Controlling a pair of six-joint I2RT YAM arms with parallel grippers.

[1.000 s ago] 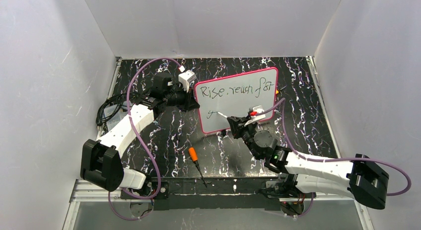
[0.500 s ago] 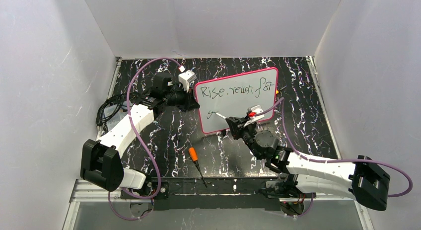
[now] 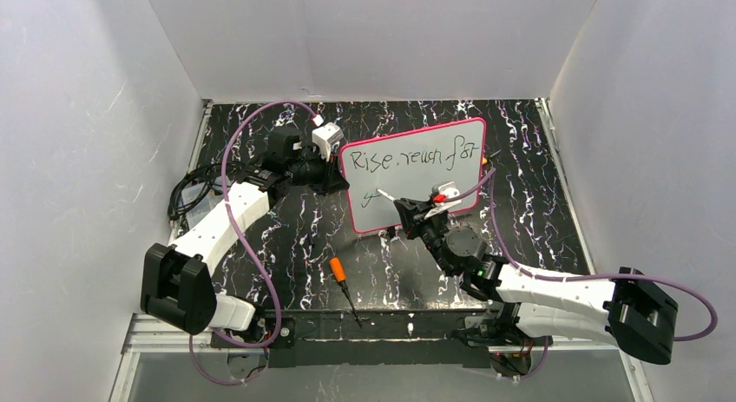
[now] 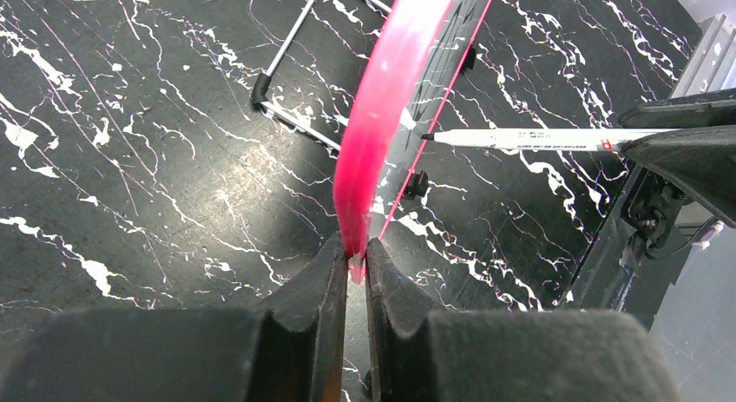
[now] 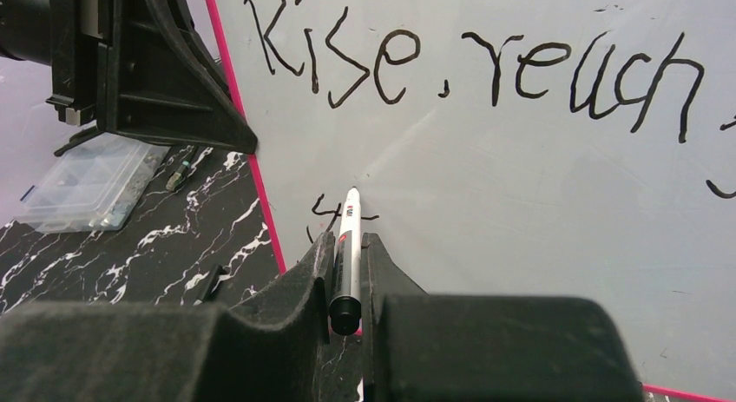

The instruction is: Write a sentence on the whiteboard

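L claw (image 4: 354,261) is pinching the pink left edge of the whiteboard (image 3: 434,181), jaws almost together w/ only the frame between them. The board is standing toward the back-centre of the black marbled table (image 3: 538,202), face turned toward the arms. R claw (image 5: 347,267) is gripping a white marker (image 5: 348,237) tight between both fingers, barrel pointing fwd at the board. The tip is sitting at the board's face low on the left, just right of a small squiggle starting line 2, and appears to be touching. The sentence (image 3: 408,158) is running across the top of the board in thin black letters: "Rise, reach" reads clearly, and the last word is looking like "for". An orange-handled screwdriver (image 3: 338,270) is lying on the table btwn the two arms, well apart from the board. A clear plastic box (image 5: 87,185) is showing beyond the board's left edge in the R wrist view.
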